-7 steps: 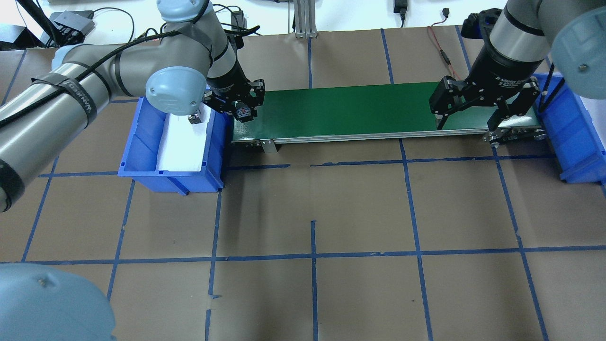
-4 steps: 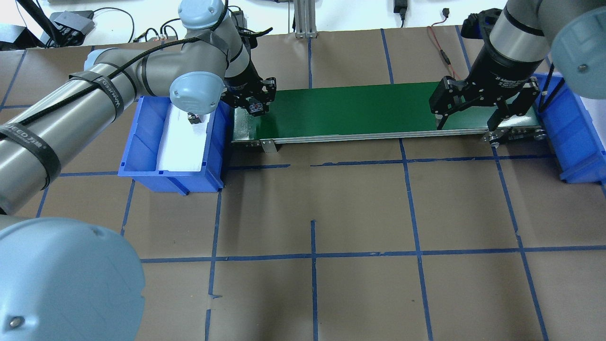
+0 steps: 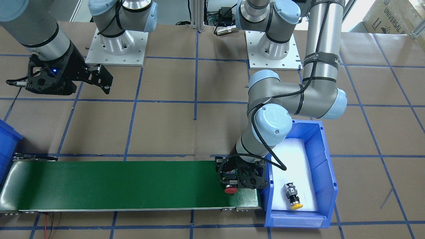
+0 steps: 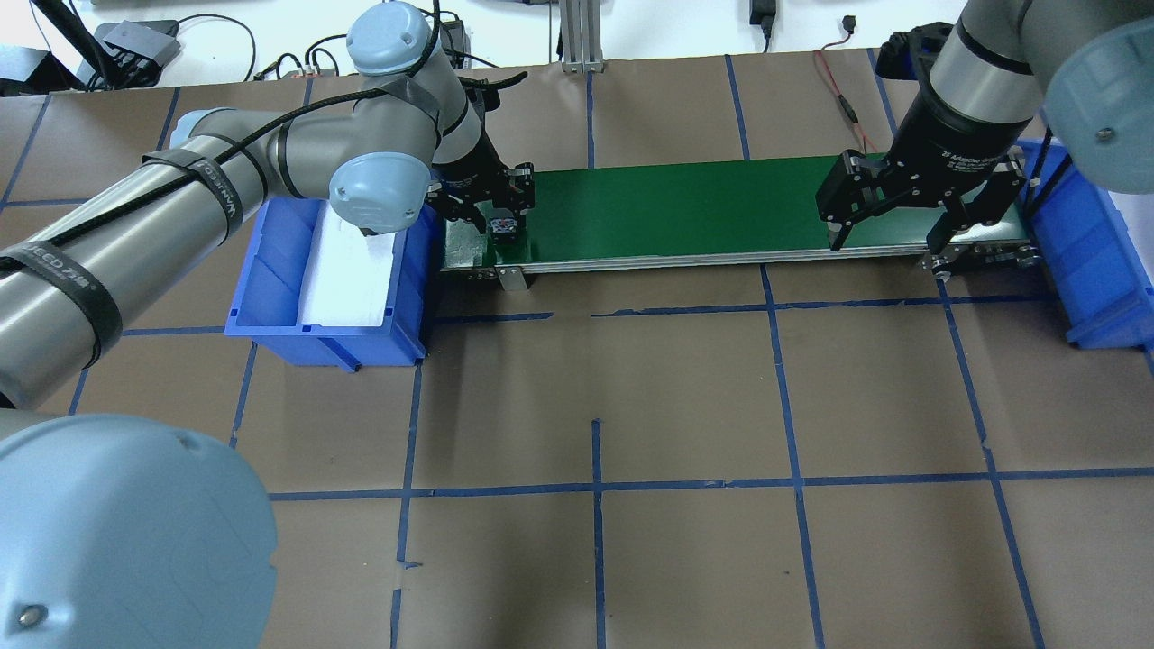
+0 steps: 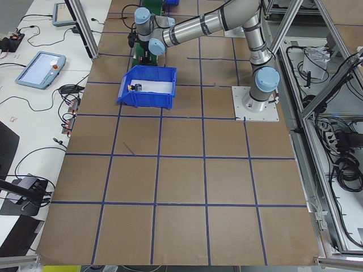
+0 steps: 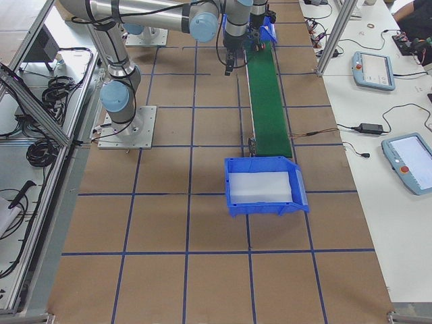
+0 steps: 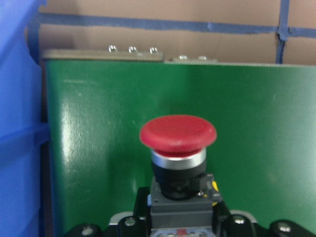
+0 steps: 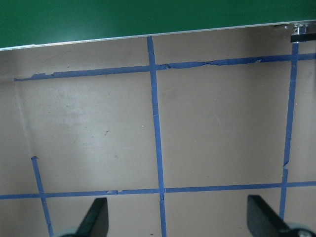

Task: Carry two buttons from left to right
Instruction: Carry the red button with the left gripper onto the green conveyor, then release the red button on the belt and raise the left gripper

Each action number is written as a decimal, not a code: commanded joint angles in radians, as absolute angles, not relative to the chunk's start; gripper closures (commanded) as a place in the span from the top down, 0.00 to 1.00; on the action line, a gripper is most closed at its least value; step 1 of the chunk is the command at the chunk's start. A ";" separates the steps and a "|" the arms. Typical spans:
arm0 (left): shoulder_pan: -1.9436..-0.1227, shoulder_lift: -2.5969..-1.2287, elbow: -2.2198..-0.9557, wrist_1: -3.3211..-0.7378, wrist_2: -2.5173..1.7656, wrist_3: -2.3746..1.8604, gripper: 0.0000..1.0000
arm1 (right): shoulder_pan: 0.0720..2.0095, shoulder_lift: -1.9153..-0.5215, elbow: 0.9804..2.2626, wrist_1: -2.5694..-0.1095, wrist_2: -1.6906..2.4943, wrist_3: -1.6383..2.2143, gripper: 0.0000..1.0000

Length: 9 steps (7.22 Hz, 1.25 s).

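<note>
Have left arm folded in over left bin [image 3: 328, 186], elbow above the foam, wrist pointing down. Puts left gripper [image 3: 239, 181] low over the left end of belt [image 3: 116, 184], just beside the bin wall. Opens jaws around red button [image 3: 230, 190] at its contact block, cap sticking out toward the operators' edge of the belt. Can't tell whether the button touches the belt. Shows a strip of green between cap and the far rail in the left wrist view.

Finds yellow button [image 3: 293, 197] on its side on the foam in the left bin, near the operators' wall, apart from the gripper.

Holds right gripper [image 4: 886, 242] pointing down over the bare table, on the robot's side of the belt, jaws spread wide, gripping nothing. Confirms it in the right wrist view: fingertips [image 8: 94, 219] at opposite bottom corners, belt rail at the top.

Shows plain green belt all the way from left gripper to the right end. Places right bin [image 4: 1095, 270] just past the belt's right end. Offers wide table [image 4: 685, 406] on the robot's side of the belt.
</note>
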State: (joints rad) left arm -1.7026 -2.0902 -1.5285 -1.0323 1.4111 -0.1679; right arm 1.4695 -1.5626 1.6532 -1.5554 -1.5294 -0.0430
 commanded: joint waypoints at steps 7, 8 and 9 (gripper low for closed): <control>-1.479 -1.933 -1.506 -1.177 1.511 -0.062 1.00 | 1.470 -1.566 1.654 -1.555 -1.529 -0.037 1.00; -1.453 -1.934 -1.502 -1.183 1.511 -0.028 1.00 | 1.470 -1.568 1.654 -1.557 -1.528 -0.037 1.00; -1.434 -1.951 -1.502 -1.175 1.514 0.013 1.00 | 1.470 -1.568 1.654 -1.555 -1.529 -0.035 1.00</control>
